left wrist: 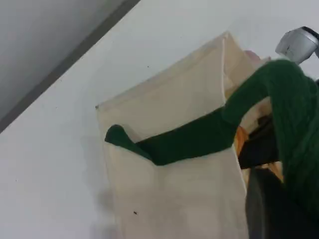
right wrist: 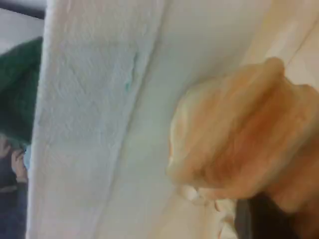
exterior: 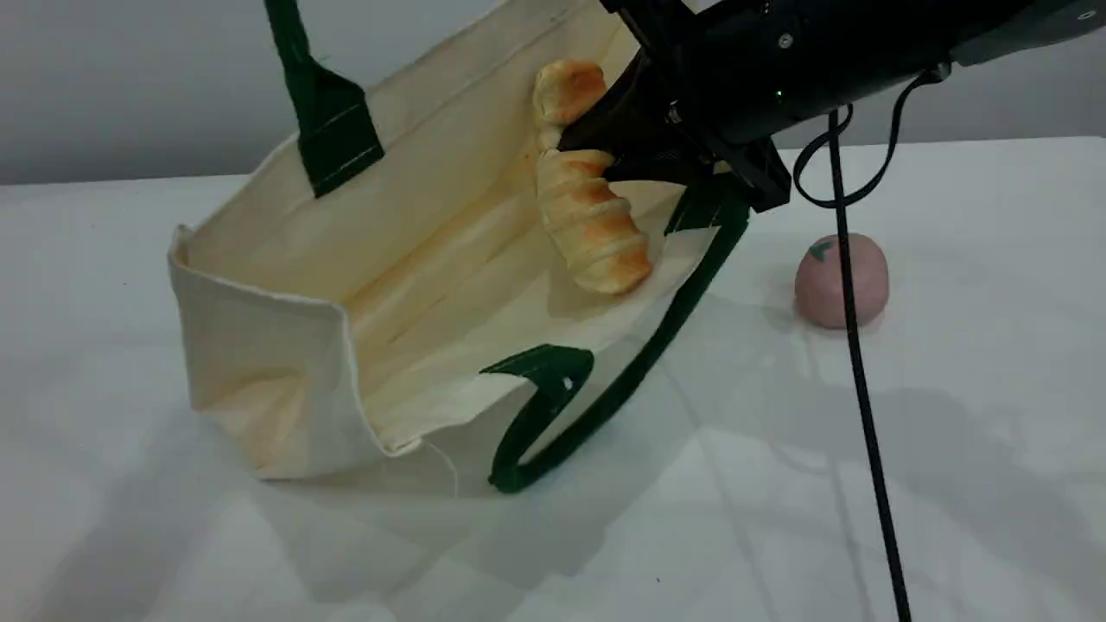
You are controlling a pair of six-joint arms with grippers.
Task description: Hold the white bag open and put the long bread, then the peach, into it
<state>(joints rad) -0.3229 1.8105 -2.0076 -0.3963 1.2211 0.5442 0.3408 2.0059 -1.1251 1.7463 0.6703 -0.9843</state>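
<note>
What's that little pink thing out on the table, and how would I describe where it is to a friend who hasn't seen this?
Start at the big cream-white bag with dark green handles, lying open on the white table. Look to its right, past the black cable: there sits the peach, alone on the tabletop. It is small, round and dusty pink with a green leaf mark, unlike the long golden, ridged bread at the bag's mouth.

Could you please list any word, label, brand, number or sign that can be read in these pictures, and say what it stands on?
None: no readable text in any view.
The white bag is plain canvas, with no print on the sides shown.
The peach bears only a small green leaf mark, not writing.
The long bread and the right gripper holding it carry no lettering that shows.
</note>
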